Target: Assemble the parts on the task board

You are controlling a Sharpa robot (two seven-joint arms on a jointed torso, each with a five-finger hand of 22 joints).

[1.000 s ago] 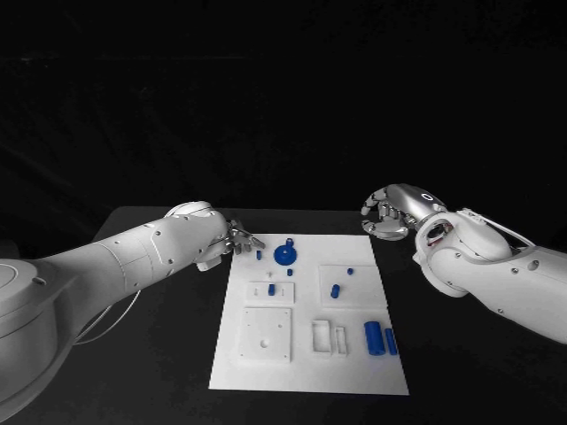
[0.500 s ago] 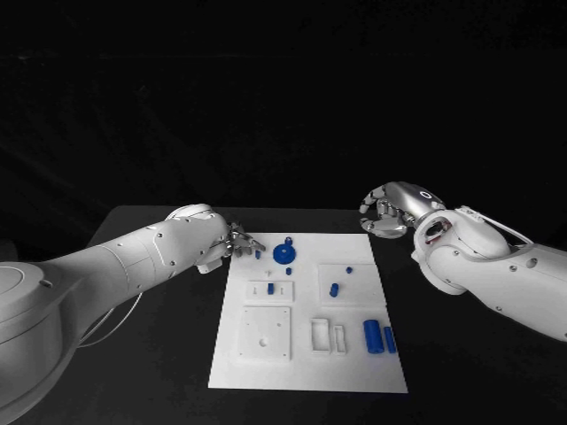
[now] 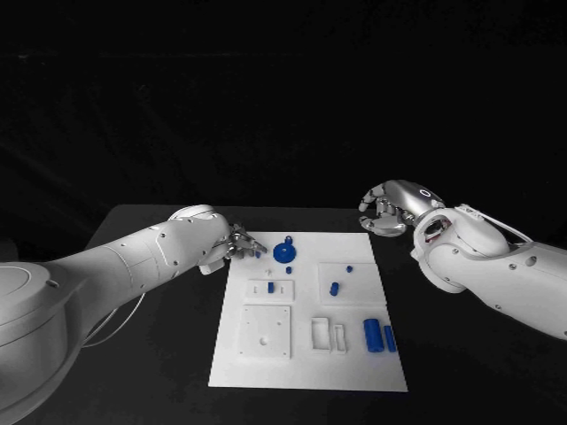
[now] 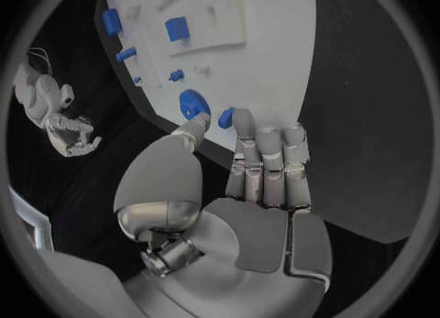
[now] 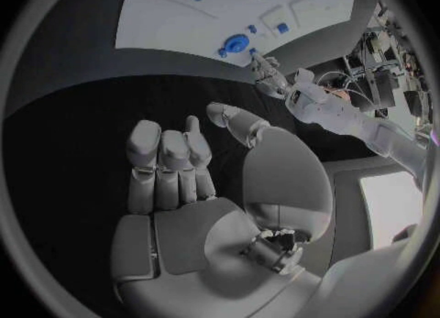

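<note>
The white task board [image 3: 361,372] lies in the middle of the black table. My left hand [image 3: 239,242] is at its far left corner, part open, with its fingertips beside a small blue peg [image 4: 226,118] just above the board's edge. A blue gear [image 3: 285,254] lies flat on the board right beside that peg. My right hand [image 3: 388,212] hangs over the table beyond the board's far right corner, fingers curled in with nothing in them [image 5: 183,186].
A blue peg [image 3: 271,288] stands in a raised white block, and short blue pieces [image 3: 336,289] lie at mid-board. Two blue cylinders [image 3: 381,337] lie side by side near the right edge, beside white slots [image 3: 329,335] and a square white block [image 3: 267,333].
My left hand has edged toward the board and its fingertips have come up beside the small blue peg that stood apart from them. The right hand has barely moved.
</note>
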